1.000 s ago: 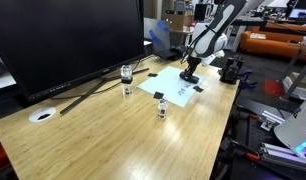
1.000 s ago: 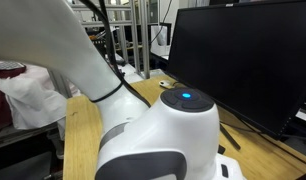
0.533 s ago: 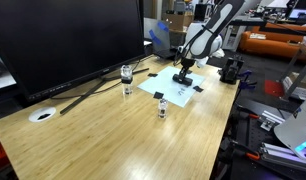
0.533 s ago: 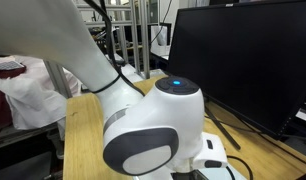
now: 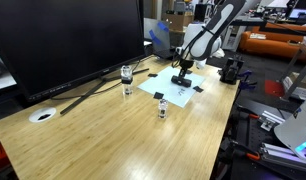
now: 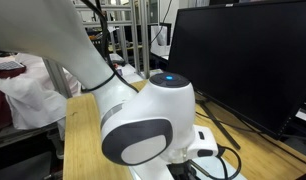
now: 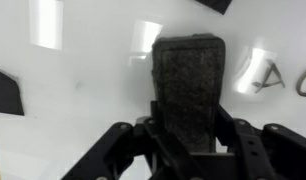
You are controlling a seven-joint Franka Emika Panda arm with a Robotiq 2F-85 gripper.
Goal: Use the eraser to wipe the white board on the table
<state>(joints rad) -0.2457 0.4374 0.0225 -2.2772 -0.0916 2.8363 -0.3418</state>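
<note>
Since the earlier frames the end effector [image 5: 180, 73] has slid sideways across the white board [image 5: 169, 91] towards the monitor [image 5: 63, 40], most of that shift coming first and only a small step in the last half second, while the arm's joint housing [image 6: 153, 120] has turned a little with it. We read this as a wiping stroke under way, perhaps nearing the end of its sweep. In the wrist view the end effector [image 7: 189, 125] is clamped on the eraser [image 7: 188, 75], which juts out ahead of the fingers over the white board [image 7: 83, 70] lying on the desk [image 5: 103, 130]; a dark stroke [image 7: 273, 75] remains just beside it, so wiping is not finished. We cannot tell whether the eraser presses flat. The joint housing fills an exterior view and hides the board there; where the board does show, the dark eraser can be made out in the gripper
</note>
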